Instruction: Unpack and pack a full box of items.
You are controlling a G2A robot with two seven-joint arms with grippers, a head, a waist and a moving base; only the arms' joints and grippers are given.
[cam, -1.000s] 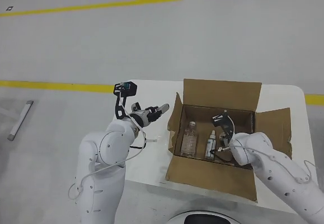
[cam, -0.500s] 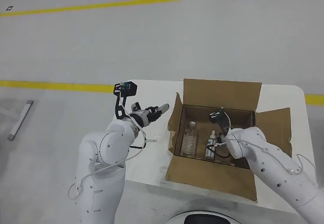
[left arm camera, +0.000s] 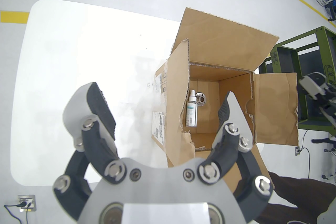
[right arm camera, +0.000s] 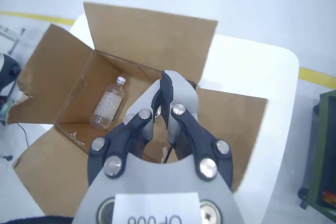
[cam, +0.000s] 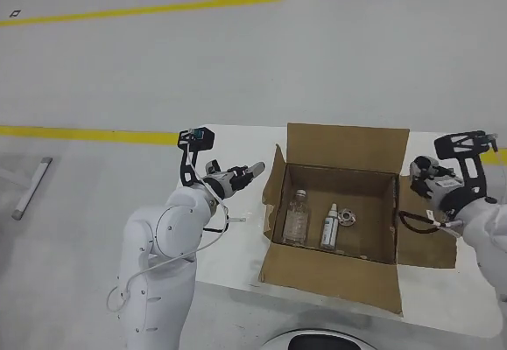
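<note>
**Both grippers outside the box, three items lying inside**

Your left gripper hung over the white table with its fingers spread wide. The open cardboard box stood just beyond its fingertips. On the box floor, a clear bottle lay nearest that gripper. Next came a spray bottle, then a small round metal part just beside the sprayer's head. Your right gripper sat above the box's right flap, its fingers pressed together.
</note>
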